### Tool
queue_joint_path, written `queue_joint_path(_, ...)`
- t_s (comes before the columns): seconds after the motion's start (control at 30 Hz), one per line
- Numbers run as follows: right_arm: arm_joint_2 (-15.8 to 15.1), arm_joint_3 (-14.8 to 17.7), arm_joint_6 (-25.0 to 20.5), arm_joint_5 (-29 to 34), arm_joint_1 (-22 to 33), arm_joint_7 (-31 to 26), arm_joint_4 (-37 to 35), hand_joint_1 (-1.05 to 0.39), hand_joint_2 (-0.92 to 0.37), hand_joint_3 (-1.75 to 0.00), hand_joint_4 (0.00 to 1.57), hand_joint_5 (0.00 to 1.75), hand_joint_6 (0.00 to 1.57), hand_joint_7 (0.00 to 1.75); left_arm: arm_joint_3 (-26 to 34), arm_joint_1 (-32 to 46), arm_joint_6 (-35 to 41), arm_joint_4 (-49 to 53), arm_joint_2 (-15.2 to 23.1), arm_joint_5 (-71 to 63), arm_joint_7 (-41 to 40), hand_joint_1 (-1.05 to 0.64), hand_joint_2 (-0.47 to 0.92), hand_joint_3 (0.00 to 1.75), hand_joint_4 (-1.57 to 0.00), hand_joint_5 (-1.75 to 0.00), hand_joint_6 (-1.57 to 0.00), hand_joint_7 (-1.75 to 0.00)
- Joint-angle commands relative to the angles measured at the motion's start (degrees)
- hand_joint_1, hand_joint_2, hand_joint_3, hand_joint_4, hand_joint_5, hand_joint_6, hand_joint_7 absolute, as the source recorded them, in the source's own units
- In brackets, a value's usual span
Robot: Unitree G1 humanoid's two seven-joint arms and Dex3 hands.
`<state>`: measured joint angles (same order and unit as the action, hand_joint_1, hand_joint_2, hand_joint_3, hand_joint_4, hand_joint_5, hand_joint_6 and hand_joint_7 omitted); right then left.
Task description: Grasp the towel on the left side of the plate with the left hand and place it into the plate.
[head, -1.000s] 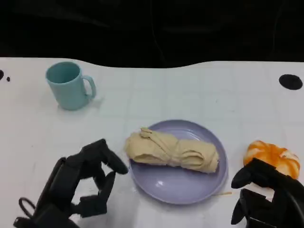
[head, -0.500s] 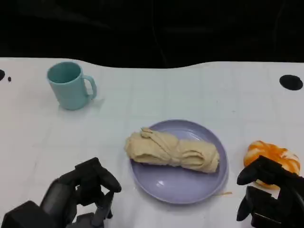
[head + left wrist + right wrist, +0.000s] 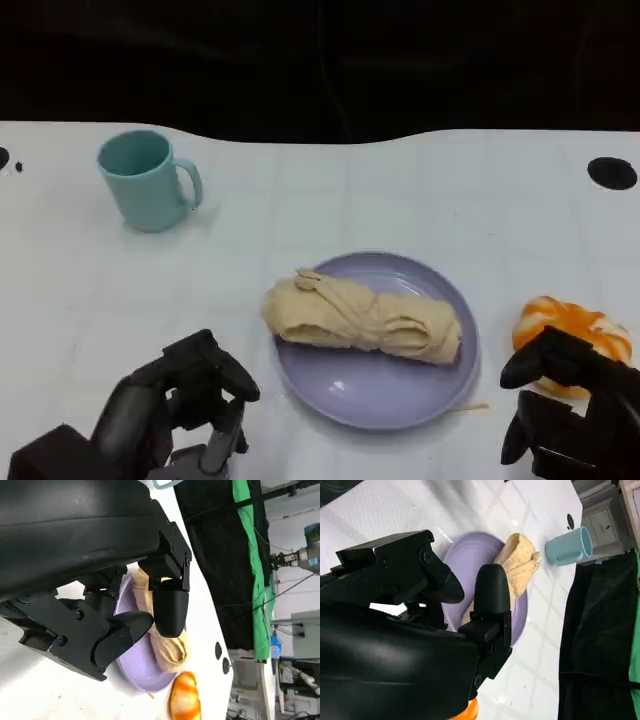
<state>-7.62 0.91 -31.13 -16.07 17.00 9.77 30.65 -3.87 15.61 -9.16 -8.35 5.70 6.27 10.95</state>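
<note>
The towel (image 3: 360,318) lies across the plate (image 3: 385,395) (its knotted end over the left rim); the left hand (image 3: 185,405) sits beside the plate, fingers nearly closed, holding nothing; the right hand (image 3: 565,415) likewise.

Bright, even light from overhead washes my white table (image 3: 420,190) nearly flat, with darkness behind it. The plate (image 3: 380,395) carries a small glare spot. My wrist pictures are sharp, though backlit beyond the table.
</note>
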Motion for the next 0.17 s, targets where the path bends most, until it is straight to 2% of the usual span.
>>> queue_joint_path(0.03, -1.3, 0.48, -0.49, 0.21, 0.45, 0.19, 0.64, -0.02, -0.71, -1.1, 0.73, 1.75, 0.5, 1.74, 0.85, 0.49, -1.51, 0.3, 0.62, -0.18, 0.67, -0.12, 0.55, 1.22, -0.71, -1.75, -0.62, -1.56)
queue_joint_path(0.17, -1.83, 0.06, -1.15, 0.34, -0.09, 0.23, 0.85, -0.02, -0.7, -1.11, 0.74, 1.75, 0.51, 1.74, 1.24, 0.94, -1.41, 0.04, 0.81, 0.17, 1.12, -0.15, 0.53, 1.24, -0.71, -1.74, -0.62, -1.55)
